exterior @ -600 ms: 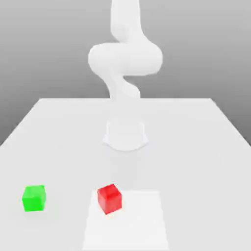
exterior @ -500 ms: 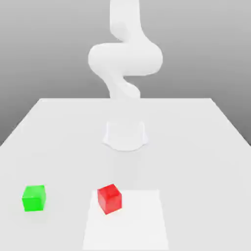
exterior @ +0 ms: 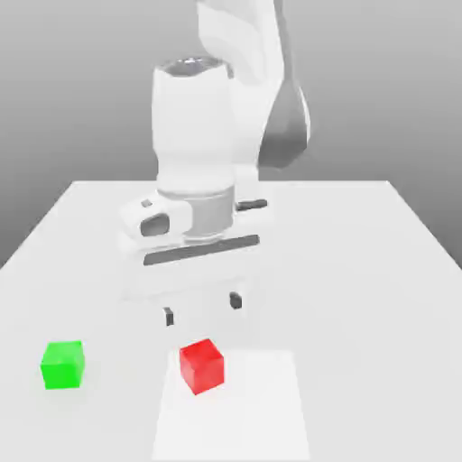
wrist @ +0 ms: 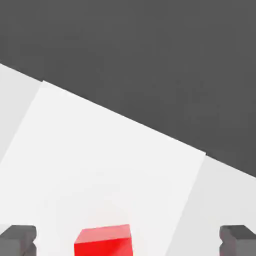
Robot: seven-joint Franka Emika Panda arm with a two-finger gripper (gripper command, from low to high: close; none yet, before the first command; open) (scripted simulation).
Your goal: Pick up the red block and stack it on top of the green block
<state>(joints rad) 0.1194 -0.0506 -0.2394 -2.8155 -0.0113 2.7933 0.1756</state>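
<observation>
The red block rests on the white table, at the far-left corner of a brighter square patch. The green block sits apart from it, toward the exterior view's left. My gripper hangs open just above and slightly behind the red block, its two dark fingertips spread wide with nothing between them. In the hand view the red block lies between the two grey fingertips, well clear of both.
A brighter white square patch marks the table near its front edge. The table's front edge shows in the hand view, with dark floor beyond it. The bulky white arm stands over the table's middle.
The arm has swung down and forward from its raised pose, bringing the hand low over the red block. Neither block has moved.
</observation>
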